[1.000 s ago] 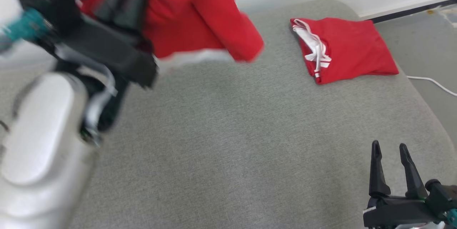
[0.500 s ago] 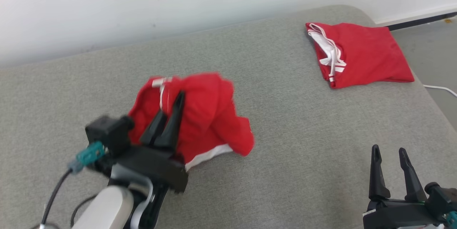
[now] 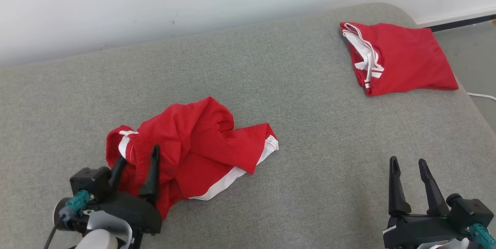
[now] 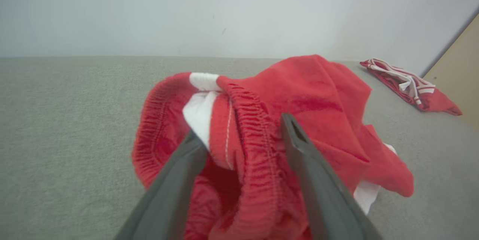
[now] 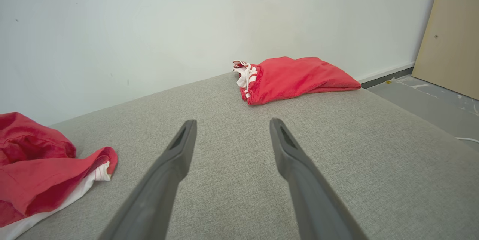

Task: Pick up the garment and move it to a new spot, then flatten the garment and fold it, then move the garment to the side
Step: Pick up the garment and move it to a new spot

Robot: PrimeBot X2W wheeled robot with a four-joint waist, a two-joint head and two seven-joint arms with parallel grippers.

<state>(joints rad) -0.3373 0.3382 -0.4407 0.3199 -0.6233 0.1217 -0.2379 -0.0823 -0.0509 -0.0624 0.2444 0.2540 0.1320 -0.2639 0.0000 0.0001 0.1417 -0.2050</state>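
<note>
Head view: crumpled garment [image 3: 201,140] lies on grey cushion [image 3: 310,125], well left of folded garment [image 3: 403,57]. Left tool [image 3: 139,154] is spread astride its waistband [image 4: 243,120]; right tool [image 3: 407,159] spread, empty. Both waistband corners should be gripped and drawn apart.

Soft matt red cloth garment [image 3: 201,140], ribbed elastic waistband [image 4: 256,124]; matt grey coarse-woven upholstery [image 3: 310,125].
</note>
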